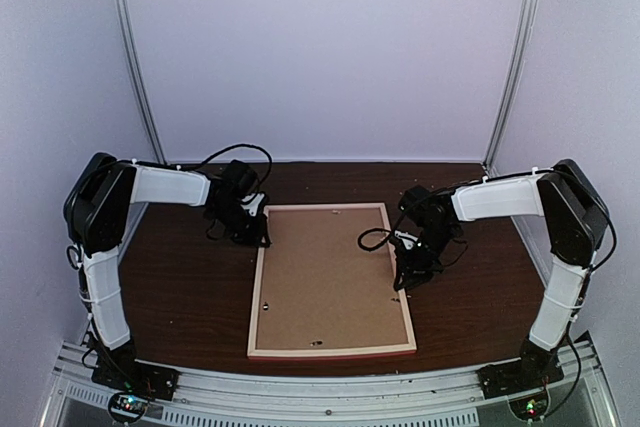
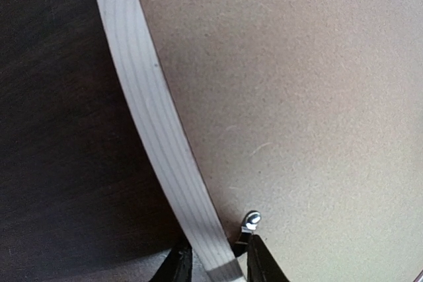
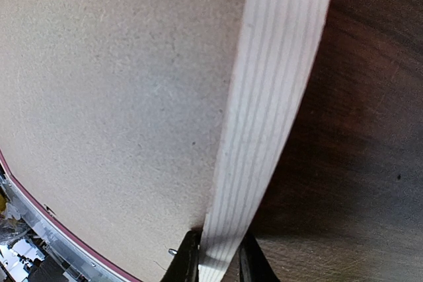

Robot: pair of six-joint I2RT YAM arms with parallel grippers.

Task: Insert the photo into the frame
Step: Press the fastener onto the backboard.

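Left end effector (image 2: 217,257) straddles and right end effector (image 3: 218,246) pinches one frame (image 1: 258,287).

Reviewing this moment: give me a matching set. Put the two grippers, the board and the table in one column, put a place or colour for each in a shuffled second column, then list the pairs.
Things:
1. left gripper
2. right gripper
3. backing board
4. table

Descriptions:
A. dark brown, beneath everything else
B. closed on the right rail of the frame
C. plain light brown, lying inside the frame
D. straddling the frame's left rail, beside a metal tab

Pairs: 1-D, 2-B, 3-C, 4-A
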